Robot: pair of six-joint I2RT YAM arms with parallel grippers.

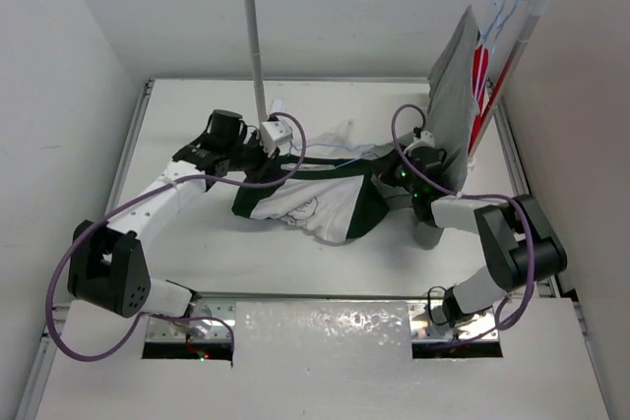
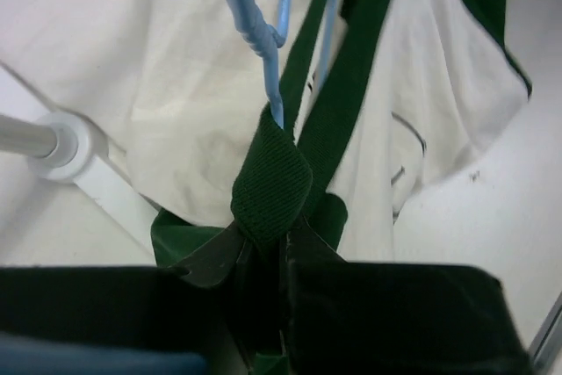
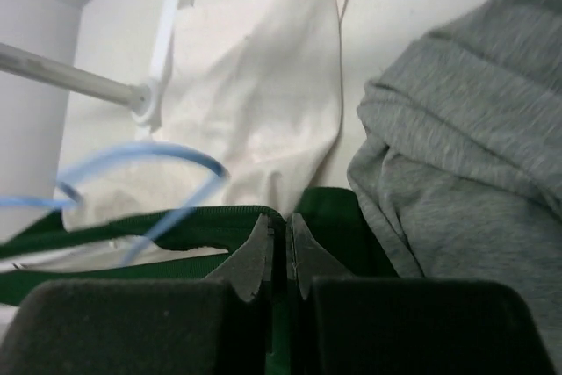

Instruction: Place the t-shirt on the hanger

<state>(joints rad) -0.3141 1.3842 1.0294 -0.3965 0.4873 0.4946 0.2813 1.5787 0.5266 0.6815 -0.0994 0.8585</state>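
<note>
Top external view: the t-shirt (image 1: 313, 206) is held up, stretched between the two pincers, not yet hung. The left pincer (image 2: 279, 248) is clamped on its green ribbed neckband. The hanger (image 2: 248, 17) runs from there toward 3 o'clock, apparently threaded through the neck. The right pincer (image 3: 286, 248) is closed on green fabric at the shirt's 3 o'clock end. Seating the shoulders is outstanding.

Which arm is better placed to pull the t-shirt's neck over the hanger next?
Probably left. The left gripper pinches the t-shirt by its neckband, at the hanger. The right gripper holds green fabric beside the grey garment, off the wire.
</note>
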